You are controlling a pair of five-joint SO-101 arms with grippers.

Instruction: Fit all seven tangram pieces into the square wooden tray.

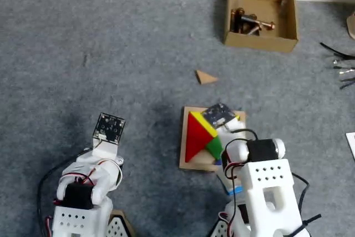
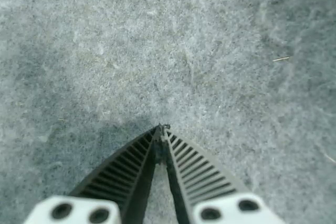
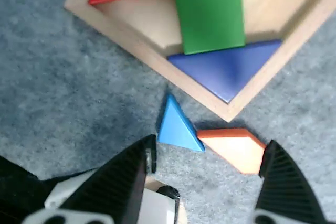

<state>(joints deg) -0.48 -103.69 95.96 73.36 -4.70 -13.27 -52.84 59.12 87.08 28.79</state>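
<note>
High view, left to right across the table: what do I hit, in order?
left arm → tan triangle → cardboard box → black cables

The surface (image 1: 83,48) is mottled grey. The tray (image 1: 182,137) is pale bare wood and holds a red triangle (image 1: 194,137), a yellow piece (image 1: 204,123), a green square (image 3: 210,17) and a deep blue triangle (image 3: 231,72). Near the tray lie a lighter blue triangle (image 3: 176,124) and an orange piece (image 3: 233,148). Farther off is a tan wooden triangle (image 1: 206,77). The box (image 1: 260,41) at far right is brown cardboard and holds coppery metal parts (image 1: 249,23). The left gripper (image 2: 161,128) and right gripper (image 3: 211,148) have black, ribbed jaws on white bodies.
</note>
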